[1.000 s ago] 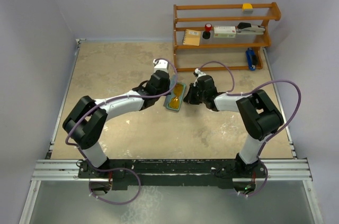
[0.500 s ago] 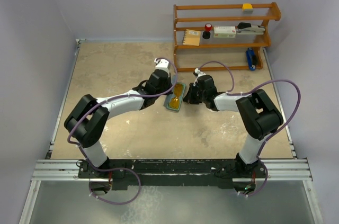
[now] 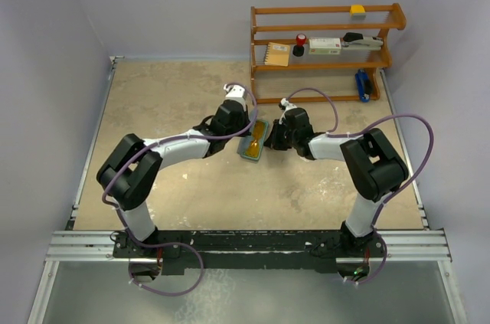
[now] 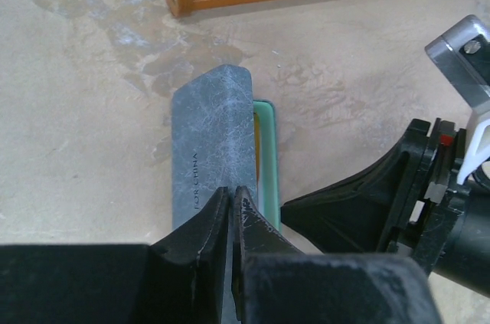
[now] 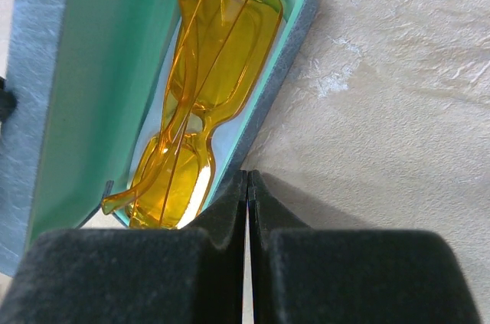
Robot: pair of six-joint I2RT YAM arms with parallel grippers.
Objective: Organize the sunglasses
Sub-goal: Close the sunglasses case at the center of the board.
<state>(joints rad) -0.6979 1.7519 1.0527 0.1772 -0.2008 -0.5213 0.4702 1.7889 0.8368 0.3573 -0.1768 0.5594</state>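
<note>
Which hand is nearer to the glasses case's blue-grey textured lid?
Left. The left hand is closed on the edge of the blue-grey lid; the right hand is across the translucent orange sunglasses, at the case's far rim.

The sunglasses (image 5: 203,102) lie inside the open case (image 5: 92,71), which rests on the counter (image 3: 176,94) between the left pincer (image 4: 232,209) and right pincer (image 5: 247,194); a shelf rack (image 3: 321,56) stands behind.

Folded translucent amber sunglasses (image 5: 218,52) flat inside open teal-lined case (image 5: 297,40)
</note>
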